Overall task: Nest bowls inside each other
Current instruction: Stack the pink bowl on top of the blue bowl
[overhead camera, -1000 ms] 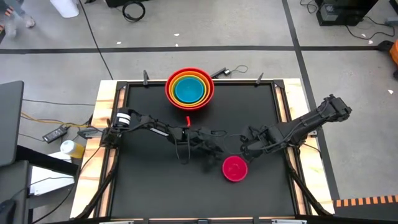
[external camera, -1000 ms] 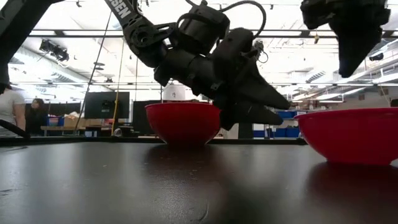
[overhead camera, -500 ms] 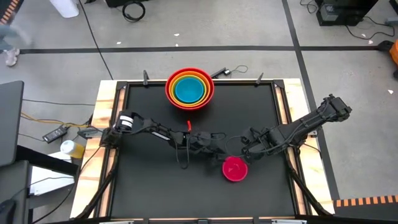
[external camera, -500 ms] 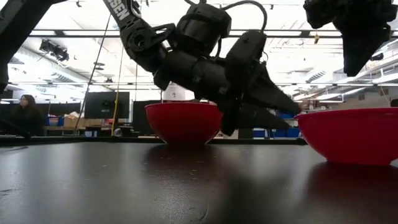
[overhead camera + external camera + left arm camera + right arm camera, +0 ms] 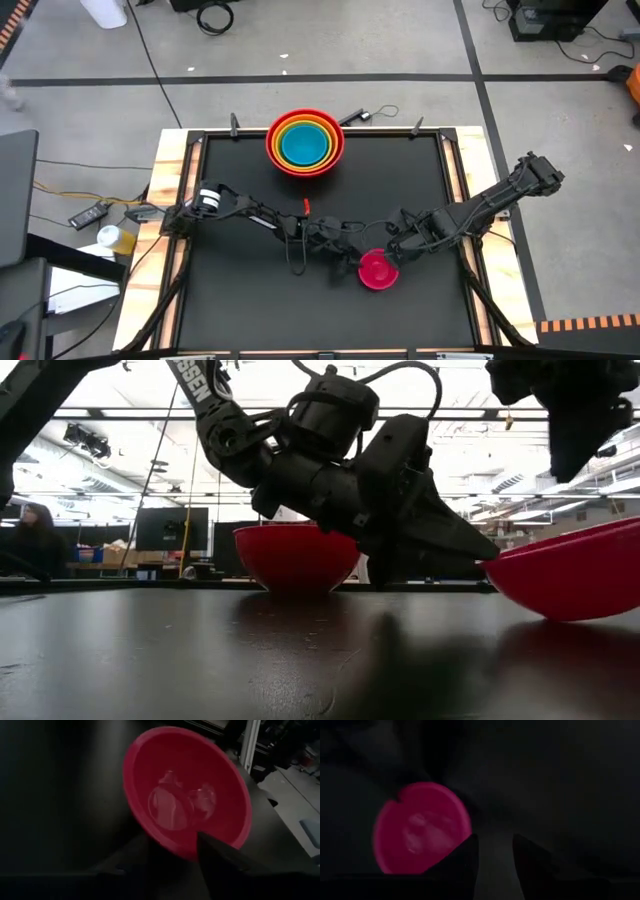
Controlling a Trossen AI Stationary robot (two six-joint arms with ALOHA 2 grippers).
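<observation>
The pink bowl (image 5: 377, 270) sits near the table's middle and is tipped in the low view (image 5: 575, 575). My left gripper (image 5: 352, 263) reaches in from the table's left and is open at the bowl's left rim. My right gripper (image 5: 393, 243) hangs above the bowl's far side (image 5: 422, 827); it is open, with nothing between its fingers (image 5: 470, 855). At the far edge stands a nested stack: the red bowl (image 5: 273, 150) holds the orange, yellow-green and blue (image 5: 305, 145) bowls. My left gripper does not yet hold the pink bowl's wall at the rim (image 5: 167, 842), on the side facing the table's left. One finger (image 5: 220, 857) is inside the bowl and the other (image 5: 132, 855) is outside, under the rim. The fingers slant down from the left. The bowl is tilted, with its base on the table.
The black table top (image 5: 240, 290) lies bare to the left and near side of the pink bowl. Wooden rails (image 5: 170, 200) frame the table. A cable and a clamp (image 5: 355, 115) sit at the far edge beside the stack.
My left gripper has gone down and toward the table's right, onto the pink bowl, and its fingers are still apart at the rim. The bowl stood level and is now tipped, its gripper side lower and its opposite side raised.
</observation>
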